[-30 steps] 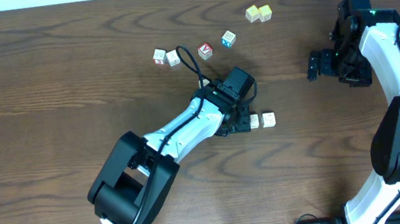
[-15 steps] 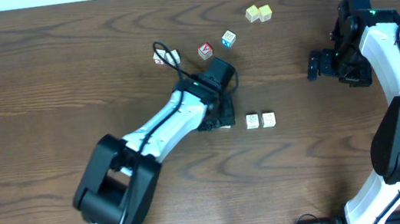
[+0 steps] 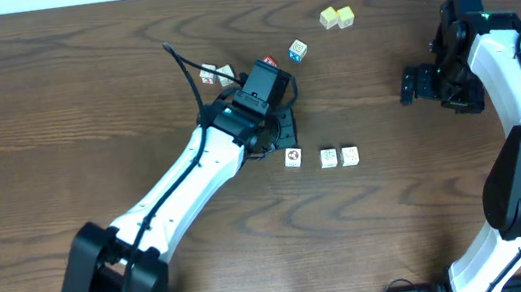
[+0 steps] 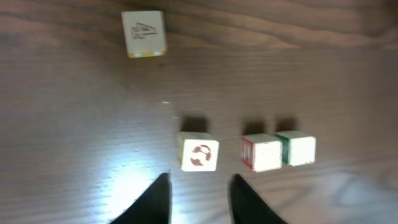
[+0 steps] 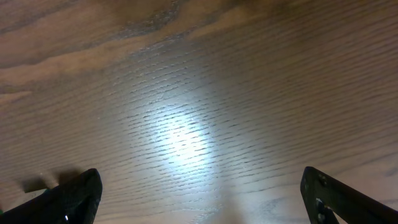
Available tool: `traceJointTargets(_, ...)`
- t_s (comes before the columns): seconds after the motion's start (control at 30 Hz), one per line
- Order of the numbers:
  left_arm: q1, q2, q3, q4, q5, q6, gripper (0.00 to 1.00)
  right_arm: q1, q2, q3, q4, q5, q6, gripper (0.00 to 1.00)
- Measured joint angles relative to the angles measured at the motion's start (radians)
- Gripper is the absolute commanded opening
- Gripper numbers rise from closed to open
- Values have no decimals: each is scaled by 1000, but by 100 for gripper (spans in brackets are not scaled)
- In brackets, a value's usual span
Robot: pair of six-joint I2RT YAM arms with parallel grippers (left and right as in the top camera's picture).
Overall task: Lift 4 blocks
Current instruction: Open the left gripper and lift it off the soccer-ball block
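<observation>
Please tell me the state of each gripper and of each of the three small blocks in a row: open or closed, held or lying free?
left gripper: jaws apart, empty, just short of the red-marked block.
right gripper: jaws wide open, empty.
red-marked block: lying on the table, not held.
middle block: lying on the table, not held.
end block: lying on the table, beside the middle block.

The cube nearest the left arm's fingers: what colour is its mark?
Red-brown on cream; the cube shows best in the left wrist view.
</observation>
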Motion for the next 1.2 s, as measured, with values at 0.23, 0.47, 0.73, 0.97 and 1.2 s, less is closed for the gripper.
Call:
traceJointTargets(0.23,0,140,0,3,-67,5,13,0,0,0,0,0,0,99)
traceJointTargets(0.47,0,215,0,10,-86,8,9,0,0,0,0,0,0,99)
traceJointTargets(0.73,-11,264,0,84,-18,19,9,0,0,0,0,0,0,99)
traceJointTargets(0.97,-19,278,0,93,1,36,9,0,0,0,0,0,0,99)
traceJointTargets(1.2,-23,278,0,93,8,39,9,0,0,0,0,0,0,99)
